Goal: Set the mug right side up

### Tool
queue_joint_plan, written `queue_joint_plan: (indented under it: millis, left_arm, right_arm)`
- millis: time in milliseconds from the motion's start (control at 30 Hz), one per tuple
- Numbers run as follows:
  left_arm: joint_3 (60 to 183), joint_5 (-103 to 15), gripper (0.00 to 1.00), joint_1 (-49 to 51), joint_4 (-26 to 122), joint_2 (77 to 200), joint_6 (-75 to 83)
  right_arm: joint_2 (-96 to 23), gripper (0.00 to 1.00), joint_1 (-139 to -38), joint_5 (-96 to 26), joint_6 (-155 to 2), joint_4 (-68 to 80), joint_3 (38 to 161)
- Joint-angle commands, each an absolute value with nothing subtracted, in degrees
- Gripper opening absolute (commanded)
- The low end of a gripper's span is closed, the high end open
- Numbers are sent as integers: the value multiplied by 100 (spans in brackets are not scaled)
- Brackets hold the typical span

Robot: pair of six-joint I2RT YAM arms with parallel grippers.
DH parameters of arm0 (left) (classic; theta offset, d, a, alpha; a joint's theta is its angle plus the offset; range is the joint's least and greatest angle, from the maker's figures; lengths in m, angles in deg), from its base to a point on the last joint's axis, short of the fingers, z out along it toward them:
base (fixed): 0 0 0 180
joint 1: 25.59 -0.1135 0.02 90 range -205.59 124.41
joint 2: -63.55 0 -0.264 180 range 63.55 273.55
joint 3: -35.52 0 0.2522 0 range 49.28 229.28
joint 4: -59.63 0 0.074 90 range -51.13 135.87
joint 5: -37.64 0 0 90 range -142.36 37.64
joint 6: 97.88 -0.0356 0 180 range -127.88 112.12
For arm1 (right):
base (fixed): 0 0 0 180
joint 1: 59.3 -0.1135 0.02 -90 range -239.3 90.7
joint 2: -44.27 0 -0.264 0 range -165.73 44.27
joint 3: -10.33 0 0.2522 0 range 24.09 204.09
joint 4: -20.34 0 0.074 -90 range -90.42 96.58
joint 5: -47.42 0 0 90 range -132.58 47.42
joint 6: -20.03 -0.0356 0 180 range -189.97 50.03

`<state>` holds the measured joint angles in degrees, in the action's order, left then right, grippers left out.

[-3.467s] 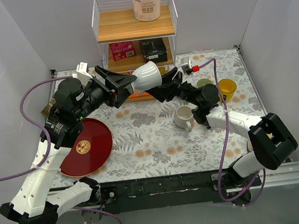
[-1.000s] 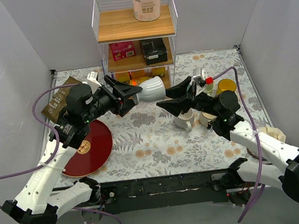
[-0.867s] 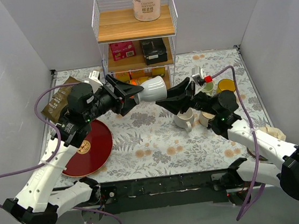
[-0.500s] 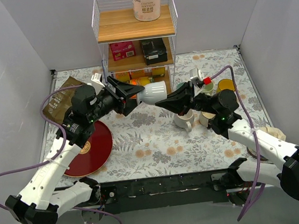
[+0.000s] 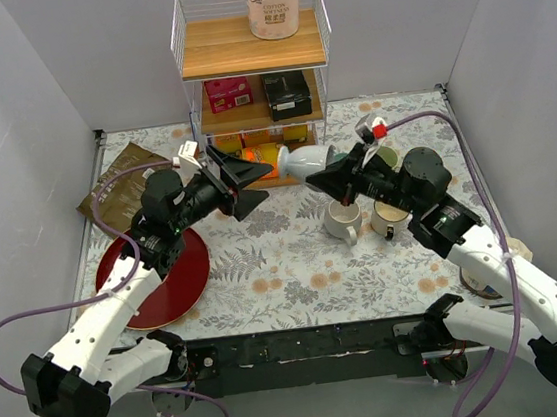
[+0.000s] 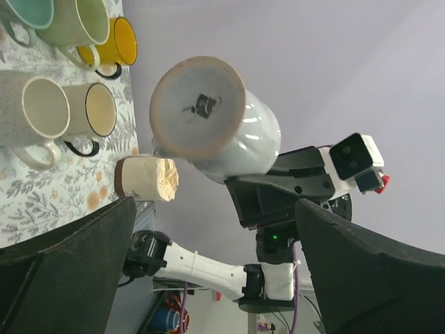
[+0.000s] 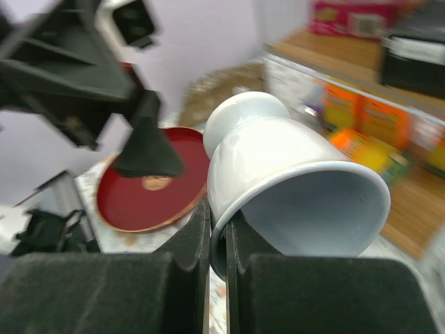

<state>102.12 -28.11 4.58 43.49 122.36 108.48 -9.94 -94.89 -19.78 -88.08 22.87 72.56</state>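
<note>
Clearly the mug is off the worktop, held in the air just above the frame's centre, in front of the shelf rack. It lies on its side, base towards the left of the frame and mouth towards the right. The right end effector is clamped on its rim, and the right wrist view shows the wall pinched with one finger inside the mouth and one outside. That rim grip looks chosen so that a roll of the wrist can bring the base down.

The left end effector faces the mug's base with its jaws spread wide, close to it but not touching; its own camera shows the mug's underside head on.

The right arm reaches from the lower right up to the centre, wrist aimed leftward. The left arm rises from the lower left over the red plate, forearm pointing right. Setting the mug upright is not yet done.
</note>
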Motion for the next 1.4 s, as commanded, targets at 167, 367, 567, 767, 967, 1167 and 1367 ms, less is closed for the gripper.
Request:
queue_joint_plan:
  millis: [167,367,567,767,967,1167,1367]
  left_arm:
    - [10974,-2537,98,-203,3298,12279,11800]
    - [11291,-2811,98,-230,2653,12428,10814]
    - [11378,-2819,98,-221,2373,12595,10384]
    - [11581,-2977,98,-230,1986,12657,9988]
    - [11722,-3144,98,-247,1810,12604,9820]
    - [11748,-3206,98,-265,1730,12596,9768]
    - [11722,-3276,98,-283,1704,12552,9768]
  right_arm:
    - [-1109,1,-8902,-6468,-8499,-2573,9604]
    - [-1444,1,-8024,-7264,-9027,-4606,10100]
    - [-1145,1,-6820,-6624,-9028,-4476,9002]
    - [-1417,1,-5704,-5289,-8765,-4036,8079]
    - [-1917,1,-5534,-5111,-8571,-3579,7753]
    - [-2682,1,-5525,-5302,-8430,-3552,7858]
    - [-3096,1,-5534,-5744,-8395,-3465,7972]
